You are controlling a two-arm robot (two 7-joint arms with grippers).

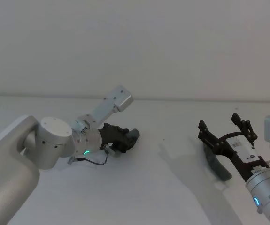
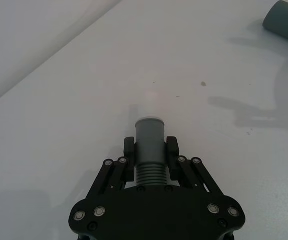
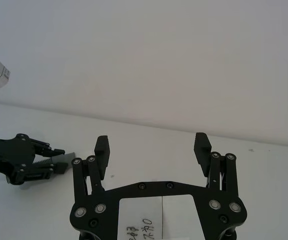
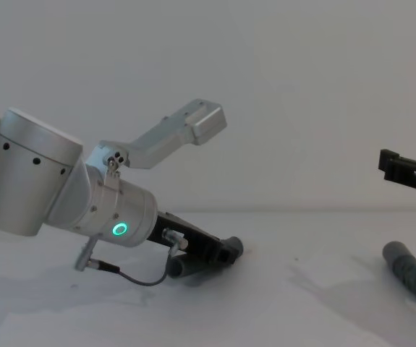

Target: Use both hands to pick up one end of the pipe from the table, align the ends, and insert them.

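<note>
My left gripper [image 1: 130, 136] is low over the table [image 1: 144, 192], left of middle, shut on one ribbed dark grey pipe piece [image 2: 149, 169]. That piece's smooth grey cuff end [image 2: 150, 132] sticks out past the fingertips, and its ribbed tail [image 4: 179, 268] trails under the gripper [image 4: 224, 252]. The other pipe piece [image 1: 218, 165] lies on the table at the right, and its cuff [image 2: 284, 20] shows far off in the left wrist view. My right gripper [image 1: 223, 125] hovers above it, open, with nothing between its fingers [image 3: 102, 148].
The table is a plain white surface meeting a white wall [image 1: 172, 47] behind. A thin cable [image 1: 96, 162] loops under the left wrist. Open tabletop lies between the two grippers.
</note>
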